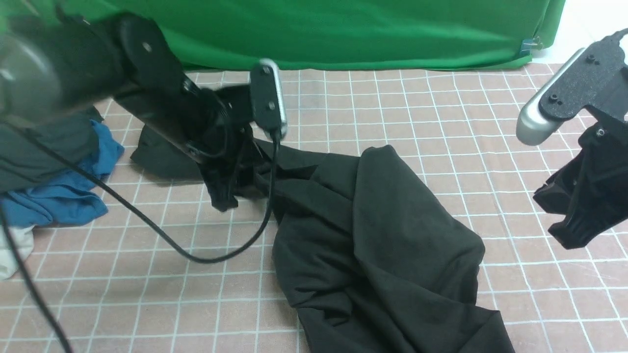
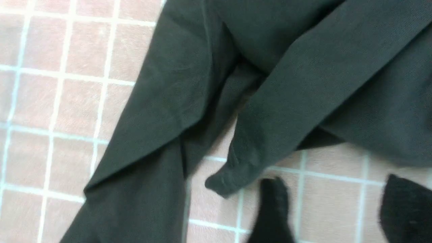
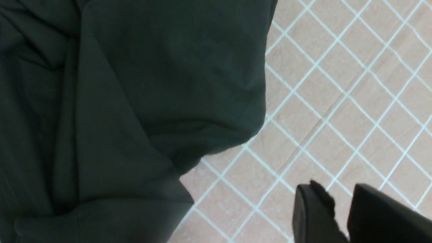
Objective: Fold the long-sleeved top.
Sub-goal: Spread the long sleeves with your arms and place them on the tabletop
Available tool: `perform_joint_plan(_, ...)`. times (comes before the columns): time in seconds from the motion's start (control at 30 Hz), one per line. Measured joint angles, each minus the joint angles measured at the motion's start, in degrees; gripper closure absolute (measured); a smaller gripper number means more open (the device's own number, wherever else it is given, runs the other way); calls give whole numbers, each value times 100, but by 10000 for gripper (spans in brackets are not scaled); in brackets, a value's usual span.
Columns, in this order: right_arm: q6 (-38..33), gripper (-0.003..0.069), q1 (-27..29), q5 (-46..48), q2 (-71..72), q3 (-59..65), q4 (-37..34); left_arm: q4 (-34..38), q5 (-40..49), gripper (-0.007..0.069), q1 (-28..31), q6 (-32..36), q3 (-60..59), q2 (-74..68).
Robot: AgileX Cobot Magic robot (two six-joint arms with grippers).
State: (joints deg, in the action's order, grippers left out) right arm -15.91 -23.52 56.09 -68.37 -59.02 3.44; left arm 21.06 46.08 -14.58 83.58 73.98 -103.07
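Observation:
The long-sleeved top (image 1: 373,235) lies crumpled on the checked cloth, running from under my left arm down to the near edge. My left gripper (image 1: 223,196) hangs over the top's far left part. In the left wrist view the left gripper (image 2: 337,202) stands open over bare cloth, and a sleeve cuff (image 2: 222,182) lies just beside one finger (image 2: 273,206). My right gripper (image 1: 574,230) hovers to the right of the top, apart from it. Seen from the right wrist, the right gripper (image 3: 337,192) has its jaws close together with a narrow gap and nothing between them; the top (image 3: 135,101) lies off to one side.
A blue garment (image 1: 64,196), a dark grey-green garment (image 1: 44,152) and a white cloth (image 1: 12,250) are piled at the left edge. A black cable (image 1: 162,235) trails from the left arm over the pink checked tablecloth (image 1: 441,122). A green backdrop (image 1: 343,34) closes the far side.

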Motion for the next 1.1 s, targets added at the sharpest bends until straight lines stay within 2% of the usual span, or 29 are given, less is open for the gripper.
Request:
perform_joint_plan(0.07, 0, 468, 0, -25, 0, 0, 0, 25, -66, 69, 0, 525, 0, -198)
perform_joint_plan(0.13, 0, 468, 0, -45, 0, 0, 0, 53, -172, 48, 0, 972, 0, -332)
perform_joint_plan(0.27, 1, 461, 0, -87, 0, 1, 0, 147, -528, 60, 0, 1375, -7, -433)
perform_joint_plan(0.37, 1, 459, 0, -143, 0, 1, -2, 181, -761, 111, -44, 1433, -18, -451)
perform_joint_plan(0.43, 1, 459, 0, -264, 0, 1, -2, 186, -881, 195, -166, 1502, -18, -506)
perform_joint_plan(0.47, 1, 459, 0, -274, 0, 1, -2, 187, -887, 204, -182, 1502, -18, -513)
perform_joint_plan(0.57, 1, 456, 0, -361, 0, 1, -2, 148, -989, 350, -369, 1506, -18, -625)
perform_joint_plan(0.63, 6, 452, 0, -383, 0, 1, -2, -90, -1060, 506, -521, 1113, -18, -737)
perform_joint_plan(0.67, 6, 452, 0, -382, 0, 1, -2, -119, -1060, 517, -521, 1057, -18, -746)
perform_joint_plan(0.73, 6, 447, 0, -385, 0, 1, -2, -432, -939, 584, -547, 229, -18, -725)
perform_joint_plan(0.83, 255, 442, 0, -511, 0, 1, -2, -849, -428, 592, -547, -962, -18, -370)
perform_joint_plan(0.97, 839, 424, 0, -726, -7, 1, -64, -972, 363, 592, -549, -2545, -18, 599)
perform_joint_plan(1.03, 992, 402, 0, -751, -31, 1, -195, -999, 839, 592, -601, -3111, -18, 1200)
perform_joint_plan(1.07, 1004, 399, 0, -754, -41, 1, -214, -1009, 889, 592, -602, -3155, -18, 1317)
perform_joint_plan(1.1, 1041, 367, 0, -783, -108, 1, -376, -1096, 1248, 592, -679, -3445, -18, 1713)
